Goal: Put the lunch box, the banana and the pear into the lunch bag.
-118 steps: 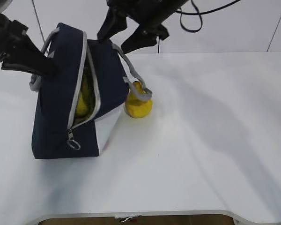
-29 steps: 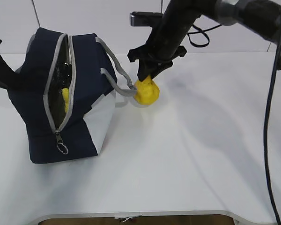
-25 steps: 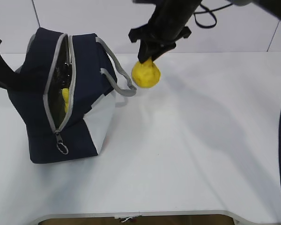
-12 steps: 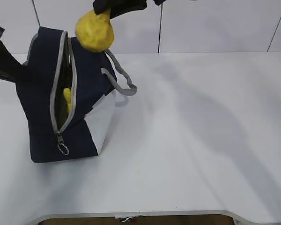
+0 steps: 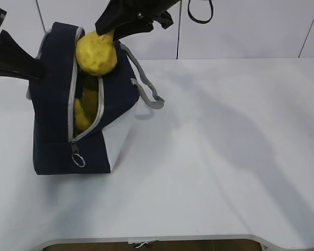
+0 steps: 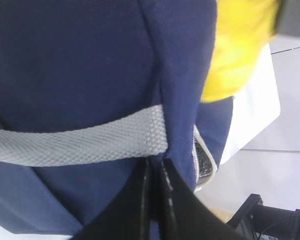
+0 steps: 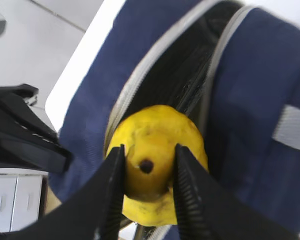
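Navy-blue fabric lunch bag (image 6: 80, 65) filling most of frame. Grey webbing handle strap (image 6: 75, 144) running across it from left, ending at seam. Black left gripper (image 6: 152, 200) pinched together on fabric below strap. Blurred lumpy yellow pear (image 6: 237, 45) upper right.

- Pear (image 5: 97, 52) up off the desk (image 5: 225, 157) now, no longer beside the bag's handle.
- Carried across to the top of the lunch bag (image 5: 52, 130), right at the open zipper mouth, lower than half a second ago.
- Right hand (image 7: 146, 192) moved over with it, fingers (image 7: 112, 195) pinched on both sides of the narrow top.
- Bag tipped and shifted a little, mouth spread wider.
- More of the banana (image 5: 83, 112) showing inside.
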Tool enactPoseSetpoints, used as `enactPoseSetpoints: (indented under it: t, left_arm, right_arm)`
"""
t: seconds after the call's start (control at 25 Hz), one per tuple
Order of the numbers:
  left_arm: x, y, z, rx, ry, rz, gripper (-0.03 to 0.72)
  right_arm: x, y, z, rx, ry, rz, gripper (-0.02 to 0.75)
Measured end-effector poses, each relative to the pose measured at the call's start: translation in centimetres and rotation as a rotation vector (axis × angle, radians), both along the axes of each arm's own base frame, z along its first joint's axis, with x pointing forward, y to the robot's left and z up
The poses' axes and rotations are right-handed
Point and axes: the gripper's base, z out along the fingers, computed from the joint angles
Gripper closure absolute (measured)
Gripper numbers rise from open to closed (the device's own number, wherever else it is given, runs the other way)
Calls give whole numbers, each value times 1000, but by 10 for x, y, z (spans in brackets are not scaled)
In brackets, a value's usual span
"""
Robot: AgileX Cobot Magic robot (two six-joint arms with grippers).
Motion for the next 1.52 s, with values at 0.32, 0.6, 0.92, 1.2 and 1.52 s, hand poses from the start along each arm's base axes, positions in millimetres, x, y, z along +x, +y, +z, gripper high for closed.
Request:
enactPoseSetpoints:
  t: [0.32, 0.6, 0.92, 1.2, 1.52]
  left_arm:
    - [-3, 0, 6, -2, -15, -1, 696]
    - [-4, 0, 7, -2, -19, -1, 696]
    - [-4, 0, 7, -2, -19, -1, 696]
    - [-4, 0, 6, 16, -18, -6, 696]
    - [-4, 1, 5, 26, -17, -9, 696]
  right_arm:
    - [-5, 27, -20, -5, 34, 47, 321]
    - [-4, 21, -19, -68, -6, 31, 122]
    - [-5, -4, 1, -299, -157, -53, 173]
    - [1, -7, -8, -345, -142, -85, 176]
    - [8, -2, -35, -345, -69, -74, 181]
